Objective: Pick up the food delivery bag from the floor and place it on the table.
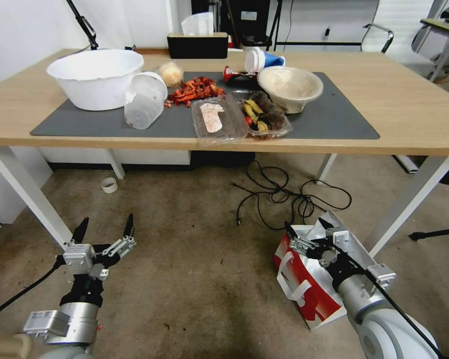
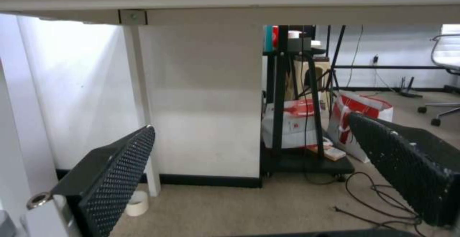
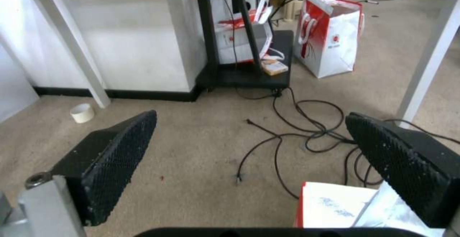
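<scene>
The food delivery bag point(image 1: 309, 291), red and white with white strap handles, stands on the floor point(image 1: 194, 264) at the lower right, its top open and foil showing inside. My right gripper point(image 1: 304, 224) hovers open just over the bag's top edge. In the right wrist view a white corner of the bag point(image 3: 330, 204) lies below the spread fingers point(image 3: 115, 158). My left gripper point(image 1: 108, 218) is open and holds nothing, low over bare floor at the left. The light-wood table point(image 1: 409, 109) with its grey mat point(image 1: 329, 119) stretches across the scene ahead.
Black cables point(image 1: 284, 194) tangle on the floor just beyond the bag. White table legs point(image 1: 409, 204) point(image 1: 30, 194) flank the space, and a tape roll point(image 1: 109, 185) lies under the table. Bowls, tubs and food scraps crowd the mat's middle. Another red-and-white bag point(image 3: 335, 39) stands farther back.
</scene>
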Controlling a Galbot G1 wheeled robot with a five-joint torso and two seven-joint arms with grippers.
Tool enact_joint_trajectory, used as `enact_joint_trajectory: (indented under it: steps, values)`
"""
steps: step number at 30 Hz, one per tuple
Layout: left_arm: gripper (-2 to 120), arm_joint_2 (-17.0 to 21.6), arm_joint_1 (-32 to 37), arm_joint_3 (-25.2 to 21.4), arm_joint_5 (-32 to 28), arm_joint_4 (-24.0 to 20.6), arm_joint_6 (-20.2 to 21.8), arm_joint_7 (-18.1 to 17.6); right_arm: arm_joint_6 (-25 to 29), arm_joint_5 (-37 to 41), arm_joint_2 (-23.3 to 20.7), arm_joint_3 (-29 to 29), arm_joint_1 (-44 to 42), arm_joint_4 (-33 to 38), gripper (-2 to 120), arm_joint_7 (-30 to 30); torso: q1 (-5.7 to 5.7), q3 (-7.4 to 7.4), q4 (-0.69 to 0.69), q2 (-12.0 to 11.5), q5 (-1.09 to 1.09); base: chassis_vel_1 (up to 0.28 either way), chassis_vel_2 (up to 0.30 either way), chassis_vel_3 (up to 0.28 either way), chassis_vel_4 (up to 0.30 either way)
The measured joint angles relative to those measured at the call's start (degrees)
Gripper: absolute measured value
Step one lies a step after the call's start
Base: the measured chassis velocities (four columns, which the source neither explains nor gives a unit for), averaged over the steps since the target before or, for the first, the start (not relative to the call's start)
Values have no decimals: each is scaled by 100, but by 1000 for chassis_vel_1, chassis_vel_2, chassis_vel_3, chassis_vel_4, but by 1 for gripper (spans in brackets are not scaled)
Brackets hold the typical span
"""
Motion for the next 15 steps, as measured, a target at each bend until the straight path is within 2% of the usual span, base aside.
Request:
enact_joint_trajectory:
  steps: [6, 15]
  values:
    - [100, -2, -5, -5, -1, 22, -4, 26, -7, -1, -1, -6, 9, -14, 100, -5, -45, -141, 0, -185, 0, 0, 0, 0, 0]
    - [100, -10, -7, -3, 3, 27, -11, 52, -11, -11, 2, -14, 16, -26, 100, -8, -89, -259, 0, -347, 0, 0, 0, 0, 0]
